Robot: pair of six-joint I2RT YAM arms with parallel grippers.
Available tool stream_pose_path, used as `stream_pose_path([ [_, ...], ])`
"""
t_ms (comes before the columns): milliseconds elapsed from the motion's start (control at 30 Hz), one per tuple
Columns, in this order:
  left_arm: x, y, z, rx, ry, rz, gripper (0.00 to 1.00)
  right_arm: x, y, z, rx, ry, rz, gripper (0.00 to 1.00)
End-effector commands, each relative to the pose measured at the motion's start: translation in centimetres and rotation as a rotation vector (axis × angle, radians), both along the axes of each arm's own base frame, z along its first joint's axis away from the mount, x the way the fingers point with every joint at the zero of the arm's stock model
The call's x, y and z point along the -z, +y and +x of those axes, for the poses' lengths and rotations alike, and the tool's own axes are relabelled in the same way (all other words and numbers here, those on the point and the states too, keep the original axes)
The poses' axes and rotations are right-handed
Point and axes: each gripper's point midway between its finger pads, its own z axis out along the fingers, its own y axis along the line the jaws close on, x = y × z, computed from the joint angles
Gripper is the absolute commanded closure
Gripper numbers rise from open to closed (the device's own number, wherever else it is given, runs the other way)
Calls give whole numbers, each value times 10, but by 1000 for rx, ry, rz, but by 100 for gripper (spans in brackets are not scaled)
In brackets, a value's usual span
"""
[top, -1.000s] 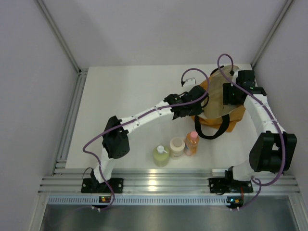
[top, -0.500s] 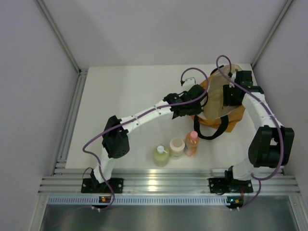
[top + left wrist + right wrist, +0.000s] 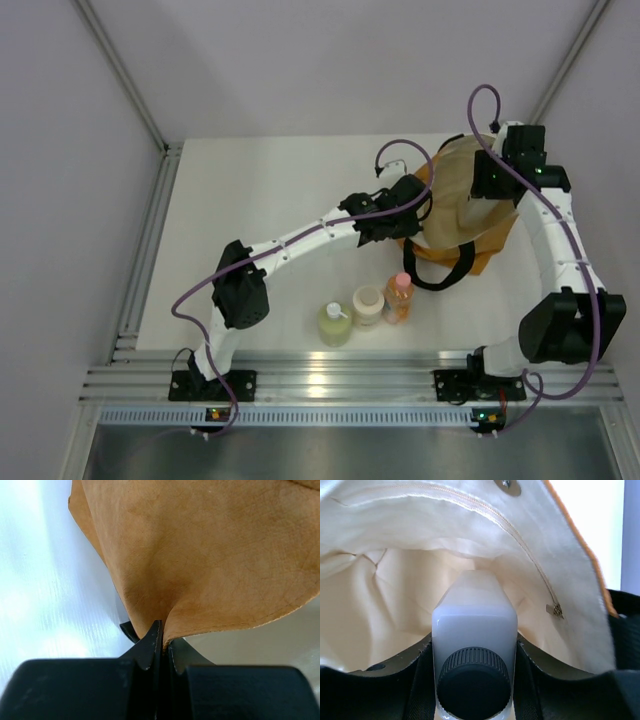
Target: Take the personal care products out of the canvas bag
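At the near edge of the white table [image 3: 260,200], out of the bag, three products stood upright in a close row: yellow-green bottle [image 3: 334,324] left, cream jar [image 3: 368,306] middle, orange bottle [image 3: 398,298] right; just behind them lay the black strap handles [image 3: 440,272]; past those, the left gripper [image 3: 161,632] had its jaws pressed together on the tan edge of the canvas bag [image 3: 455,195], fabric pinched between them; bag sat far right on the table, mouth open; farthest back, the right gripper [image 3: 474,652] was inside the cream lining [image 3: 380,605], fingers clamped on both sides of the clear square bottle [image 3: 472,625], its black cap [image 3: 473,682] toward the camera; zipper [image 3: 520,540] visible on the lining above.
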Motion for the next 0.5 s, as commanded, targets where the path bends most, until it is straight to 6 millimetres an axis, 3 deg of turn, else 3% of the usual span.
stream_pose_path([
  [0, -19, -2, 10, -24, -36, -38, 100, -77, 9, 4, -17, -211, 9, 100],
  [233, -29, -2, 12, -32, -54, -51, 100, -113, 14, -8, 6, -243, 49, 100],
  [300, -32, -1, 13, -33, -62, -51, 100, -128, 32, -15, -35, -259, 64, 100],
  [467, -40, 2, 18, -35, -73, -62, 100, -161, 42, -32, -49, -290, 55, 100],
])
